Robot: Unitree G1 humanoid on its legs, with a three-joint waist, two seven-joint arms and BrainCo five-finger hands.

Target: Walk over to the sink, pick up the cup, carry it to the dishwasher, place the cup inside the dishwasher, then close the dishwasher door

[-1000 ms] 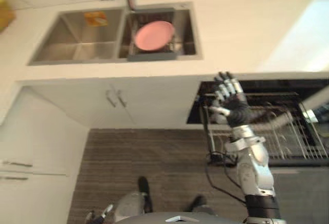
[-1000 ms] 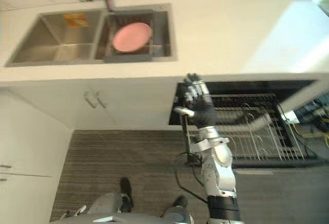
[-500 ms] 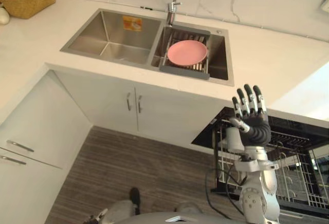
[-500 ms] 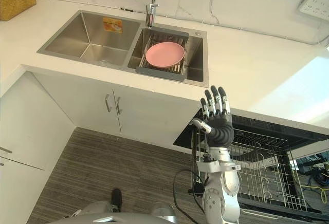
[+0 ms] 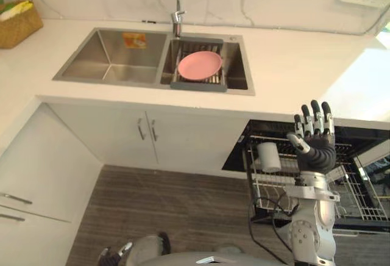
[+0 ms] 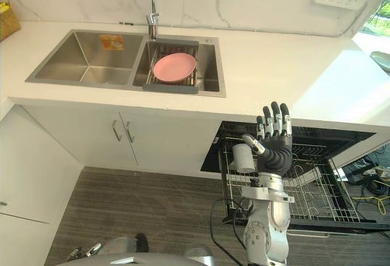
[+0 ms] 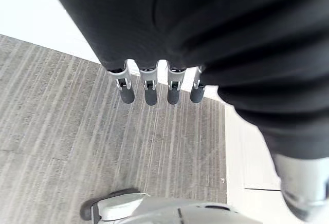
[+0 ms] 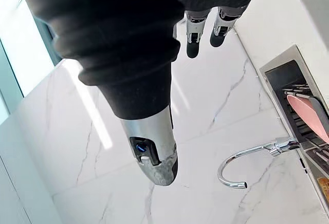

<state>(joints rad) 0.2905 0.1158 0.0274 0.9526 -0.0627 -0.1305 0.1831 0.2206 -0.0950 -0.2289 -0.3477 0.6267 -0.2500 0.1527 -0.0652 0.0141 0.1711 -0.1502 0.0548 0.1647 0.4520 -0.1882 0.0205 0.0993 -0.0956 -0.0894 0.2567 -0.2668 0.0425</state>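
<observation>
Small pale-grey cylindrical cup (image 6: pixel 244 157) sits in the pulled-out wire dishwasher rack (image 6: pixel 317 188), at its sink-side end | likely light, rigid, smooth, breakable; best gripped round the body | right robot hand (image 6: pixel 274 143) raised beside it, fingers spread, empty | left robot hand (image 7: pixel 154 88) straight-fingered, empty | double steel sink (image 6: pixel 61 64) in the bench: round pink plate (image 6: pixel 174 67) on dark drain tray (image 6: pixel 164 87)

eyes: overhead, share sink (image 5: pixel 109 64), dishwasher (image 6: pixel 317 186) | left wrist: close, faces floor (image 7: pixel 51 131) | right wrist: close, faces faucet (image 8: pixel 280 145)
</observation>
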